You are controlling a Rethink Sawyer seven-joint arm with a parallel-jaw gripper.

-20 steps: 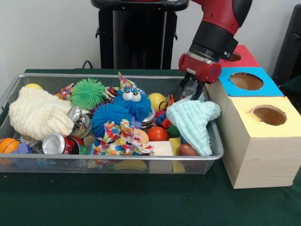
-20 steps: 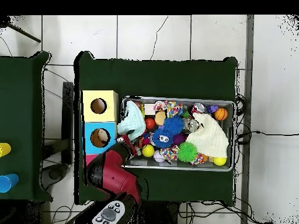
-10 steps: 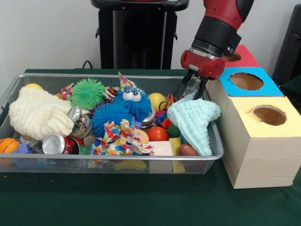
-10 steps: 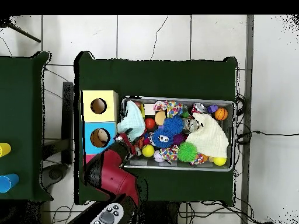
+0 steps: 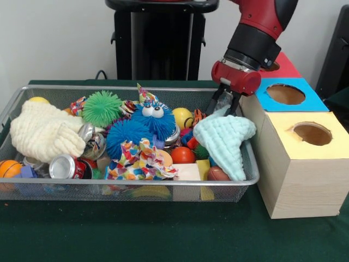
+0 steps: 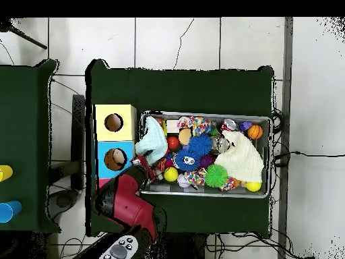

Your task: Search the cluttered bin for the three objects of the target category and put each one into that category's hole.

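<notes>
A: Where is the gripper [image 5: 222,105]?

B: It hangs over the right end of the wire bin [image 5: 32,188], close to the far corner, just above the pale mint knitted cloth [image 5: 225,140]. Its dark fingers [image 5: 214,101] point down with something pale and shiny between them, but I cannot tell whether they are clamped on it or merely standing around it.

A: And the cloth?

B: It is draped over the bin's right rim, heaped on the clutter, with its lower point reaching toward the front corner.

A: What else lies in the bin?

B: A cream knitted cloth [image 5: 42,131] fills the left end. Toward the middle sit a green spiky ball [image 5: 102,107], a blue fuzzy toy with googly eyes [image 5: 153,118], a second blue spiky ball [image 5: 125,136] and a colourful patterned rag [image 5: 140,161]. A yellow ball [image 5: 182,117] lies by the far rim, a red ball [image 5: 183,155] nearer the front, and a crushed can [image 5: 66,167] at the front left, with an orange ball [image 5: 9,168] in that corner.

A: And the holes?

B: Three wooden boxes stand in a row on the table, touching the bin's right side: a yellow-topped box [image 5: 302,161] nearest the table's front edge, a blue-topped box [image 5: 283,94] behind it, and a red-topped box [image 5: 281,65] farthest back, partly hidden by the arm. Each has a round hole in its top
</notes>
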